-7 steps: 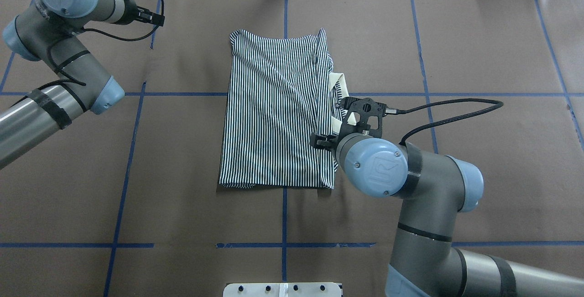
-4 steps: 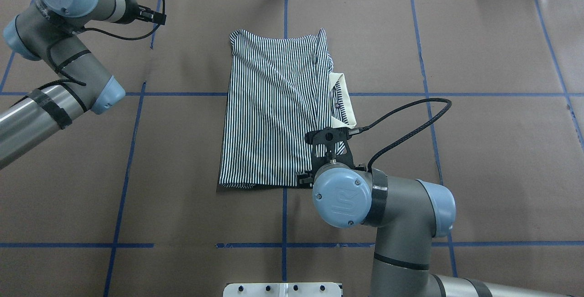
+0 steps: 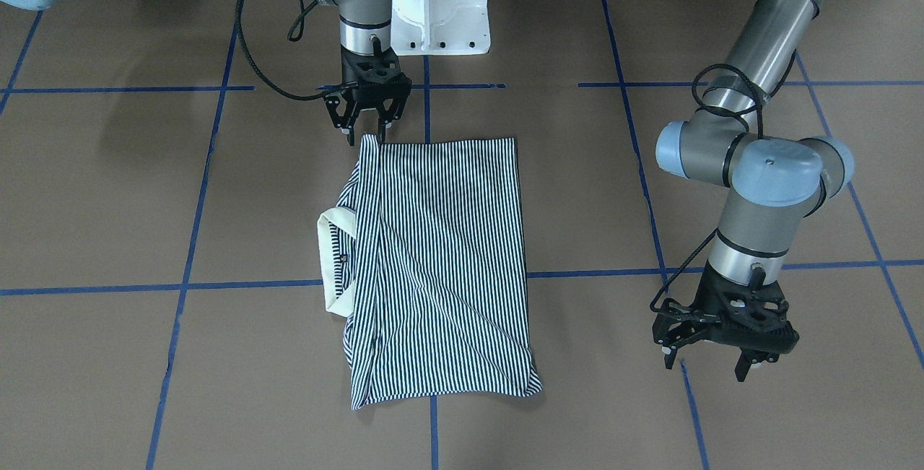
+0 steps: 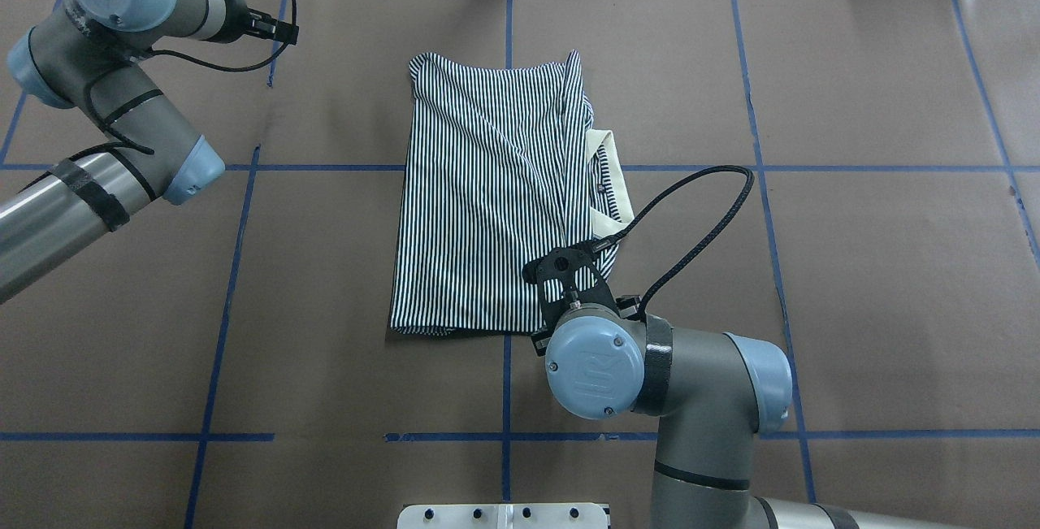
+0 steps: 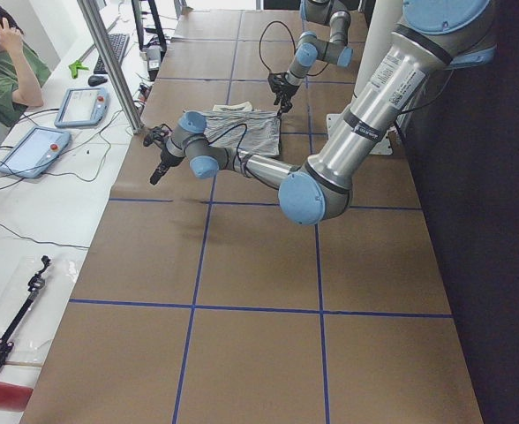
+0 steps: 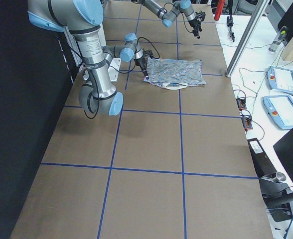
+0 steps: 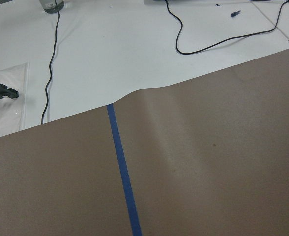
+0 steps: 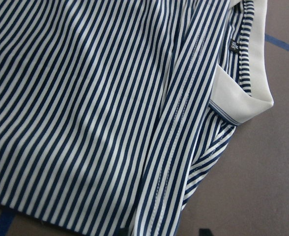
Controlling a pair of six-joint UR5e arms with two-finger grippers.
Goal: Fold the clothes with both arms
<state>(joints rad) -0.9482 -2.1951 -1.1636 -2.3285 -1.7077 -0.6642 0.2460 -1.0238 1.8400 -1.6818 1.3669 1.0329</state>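
Lying mid-table, the polo shirt (image 4: 487,204) ran twelve-to-six in my overhead view. The right gripper (image 3: 366,132) hung at its five o'clock corner, jaws spread and empty; the left gripper (image 3: 707,369), likewise spread, sat well apart at ten o'clock.

The right claw (image 3: 366,128) is pointed straight down, jaws spread; the left claw (image 3: 709,367) is likewise held wide beneath a sharply bent left arm (image 3: 754,167).

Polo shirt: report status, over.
Right gripper open at polo shirt corner nearest robot. Left gripper open, off to the side, touching nothing. Shirt folded flat, cream collar sticking out.
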